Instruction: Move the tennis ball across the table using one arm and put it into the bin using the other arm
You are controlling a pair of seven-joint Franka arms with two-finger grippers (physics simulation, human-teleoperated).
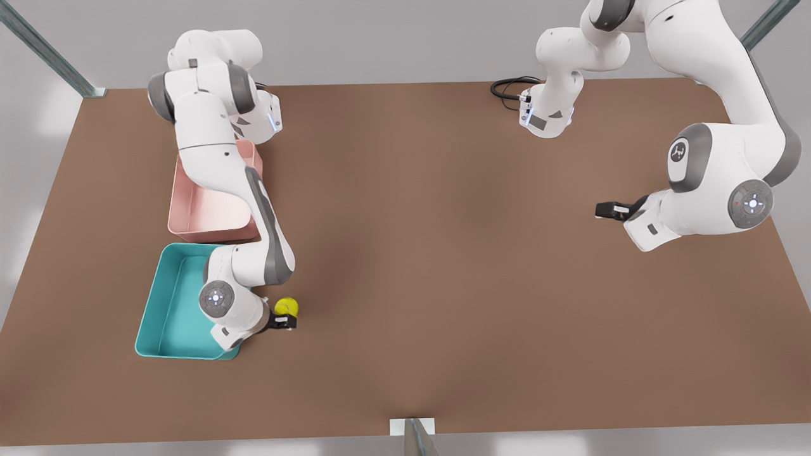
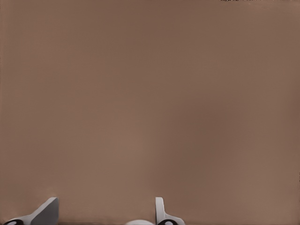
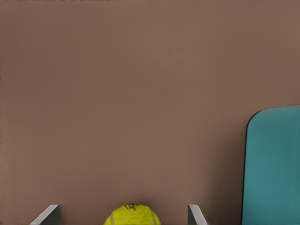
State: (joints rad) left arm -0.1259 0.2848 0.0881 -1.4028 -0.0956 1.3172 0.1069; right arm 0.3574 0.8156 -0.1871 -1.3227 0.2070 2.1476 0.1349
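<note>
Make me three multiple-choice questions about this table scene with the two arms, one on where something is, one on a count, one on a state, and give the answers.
1. Where is the tennis ball?
A. inside the pink bin
B. on the table beside the teal bin
C. at the table's far edge

2. How many bins are on the table?
A. one
B. two
C. three

3. What is the right gripper doing?
A. open around the ball
C. waiting away from everything
B. shut and empty

Answers:
1 B: the ball sits just off the teal bin, toward the front view's right.
2 B: a pink bin and a teal one.
3 A: in the right wrist view its fingers stand apart on either side of the ball; the left gripper waits over bare table.
</note>
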